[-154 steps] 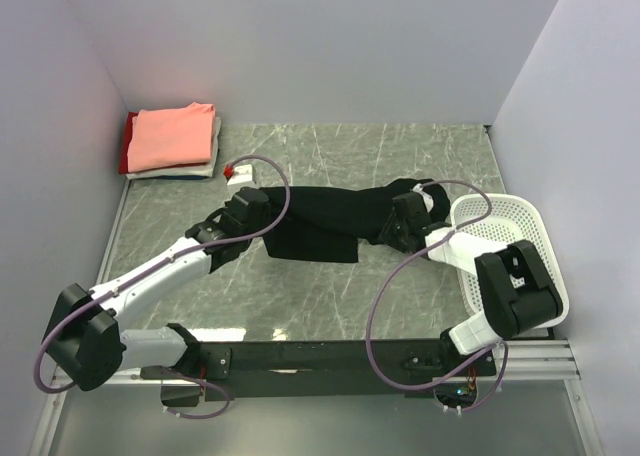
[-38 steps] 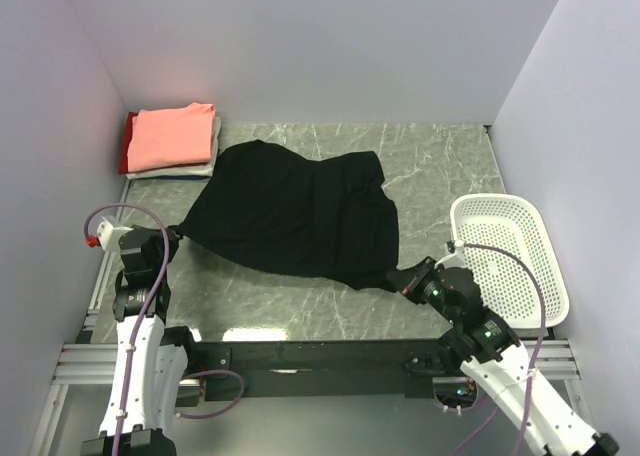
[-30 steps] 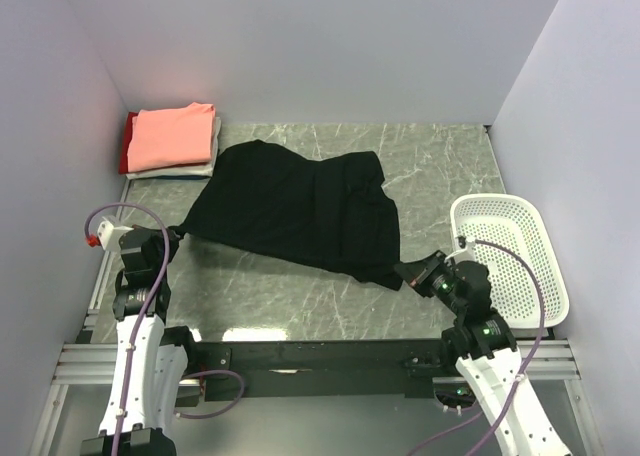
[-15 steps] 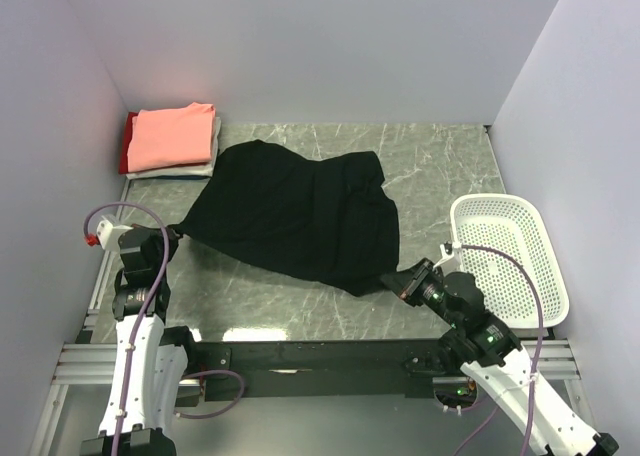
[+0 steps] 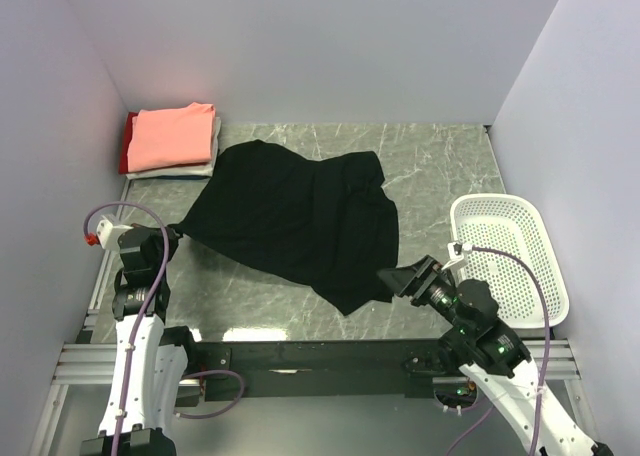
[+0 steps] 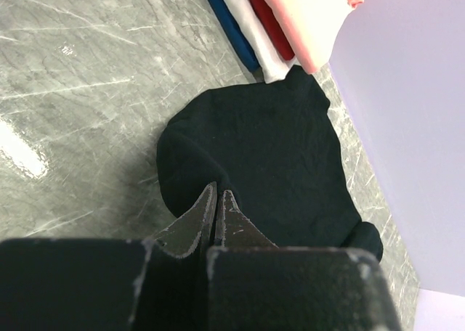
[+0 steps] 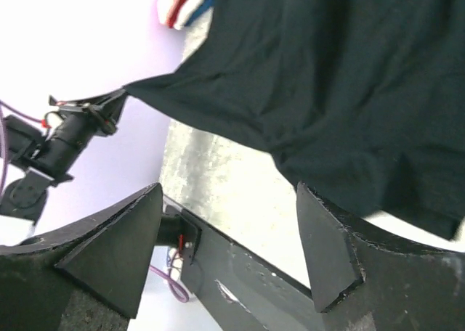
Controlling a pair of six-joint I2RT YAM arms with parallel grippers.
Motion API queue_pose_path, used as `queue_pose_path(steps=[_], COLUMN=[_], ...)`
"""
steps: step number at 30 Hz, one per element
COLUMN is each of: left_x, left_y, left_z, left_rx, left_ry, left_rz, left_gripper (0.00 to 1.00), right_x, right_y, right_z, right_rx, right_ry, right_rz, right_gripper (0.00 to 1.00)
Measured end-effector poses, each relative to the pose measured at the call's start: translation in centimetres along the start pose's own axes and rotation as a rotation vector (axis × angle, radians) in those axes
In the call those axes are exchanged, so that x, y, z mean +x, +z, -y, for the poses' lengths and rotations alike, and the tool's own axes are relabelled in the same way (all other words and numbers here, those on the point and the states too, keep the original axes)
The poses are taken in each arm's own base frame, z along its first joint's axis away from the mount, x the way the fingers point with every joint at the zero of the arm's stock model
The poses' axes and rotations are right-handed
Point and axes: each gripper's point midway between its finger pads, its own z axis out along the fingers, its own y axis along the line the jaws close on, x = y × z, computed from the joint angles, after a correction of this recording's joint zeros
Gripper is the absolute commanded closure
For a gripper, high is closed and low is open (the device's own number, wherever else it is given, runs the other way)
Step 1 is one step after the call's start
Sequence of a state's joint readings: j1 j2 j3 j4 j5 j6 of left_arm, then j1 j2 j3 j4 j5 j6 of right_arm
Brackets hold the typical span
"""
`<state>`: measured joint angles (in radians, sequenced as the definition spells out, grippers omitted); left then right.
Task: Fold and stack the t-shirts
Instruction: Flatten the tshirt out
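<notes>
A large black t-shirt (image 5: 300, 211) lies spread over the middle of the table, its left corner stretched out to my left gripper (image 5: 177, 230). In the left wrist view that gripper (image 6: 220, 194) is shut on the black cloth (image 6: 276, 142). My right gripper (image 5: 392, 276) stands open just off the shirt's near right hem. The right wrist view shows its jaws (image 7: 229, 189) wide apart with nothing between them, and the black shirt (image 7: 327, 70) lies beyond the fingertips. Folded t-shirts (image 5: 172, 138) are stacked at the back left, salmon-pink on top.
A white mesh basket (image 5: 500, 201) sits at the table's right side, close behind the right arm. The folded stack (image 6: 290, 26) lies against the left wall. Lilac walls close the table on three sides. The arms' base rail (image 5: 320, 356) runs along the near edge.
My right gripper opened and let go of the black shirt's near right corner, which dropped onto the table. The left gripper kept its hold and moved to the left.
</notes>
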<state>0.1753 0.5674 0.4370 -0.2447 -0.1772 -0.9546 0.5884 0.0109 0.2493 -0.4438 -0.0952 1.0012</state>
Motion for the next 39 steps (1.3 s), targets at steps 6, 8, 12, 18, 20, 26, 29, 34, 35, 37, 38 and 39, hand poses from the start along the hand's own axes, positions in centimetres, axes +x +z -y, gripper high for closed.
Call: queue_pose_path(steps=[6, 8, 12, 18, 20, 26, 29, 34, 35, 37, 38, 39], left_x=[-0.2, -0.2, -0.3, -0.5, -0.5, -0.3, -0.2, -0.2, -0.2, -0.2, -0.2, -0.2], left_y=[-0.1, -0.1, -0.2, -0.2, -0.2, -0.3, -0.3, -0.3, -0.3, -0.3, -0.3, -0.3], left_z=[0.2, 0.2, 0.3, 0.5, 0.5, 0.7, 0.8, 0.8, 0.8, 0.8, 0.9, 0.9], left_rx=[0.004, 0.005, 0.007, 0.011, 0.011, 0.022, 0.028, 0.030, 0.030, 0.031, 0.032, 0.032], left_ry=[0.007, 0.011, 0.017, 0.023, 0.023, 0.024, 0.024, 0.028, 0.030, 0.031, 0.032, 0.032], left_rz=[0.003, 0.003, 0.005, 0.008, 0.008, -0.002, -0.007, -0.009, -0.010, -0.009, -0.009, -0.008], left_gripper=[1.00, 1.00, 1.00, 1.00, 1.00, 1.00, 1.00, 1.00, 1.00, 1.00, 1.00, 1.00], right_x=[0.3, 1.2, 2.7, 2.2, 2.1, 1.8, 1.5, 1.8, 1.9, 2.3, 2.5, 2.6], right_y=[0.6, 1.5, 2.4, 2.7, 2.7, 2.8, 2.9, 3.1, 3.2, 3.2, 3.2, 3.3], right_z=[-0.8, 0.5, 3.5, 5.2, 5.9, 6.4, 6.8, 8.3, 8.5, 8.5, 8.3, 8.1], right_rx=[-0.058, -0.023, 0.060, 0.131, 0.160, 0.179, 0.182, 0.193, 0.191, 0.179, 0.170, 0.161], right_ry=[-0.003, 0.004, 0.006, -0.016, -0.017, -0.031, -0.027, -0.001, 0.002, 0.006, 0.007, 0.009], right_rz=[-0.012, -0.043, -0.086, -0.048, -0.043, -0.037, -0.034, -0.049, -0.057, -0.076, -0.088, -0.100], right_gripper=[0.17, 0.16, 0.10, 0.09, 0.08, 0.05, 0.05, 0.05, 0.05, 0.05, 0.04, 0.04])
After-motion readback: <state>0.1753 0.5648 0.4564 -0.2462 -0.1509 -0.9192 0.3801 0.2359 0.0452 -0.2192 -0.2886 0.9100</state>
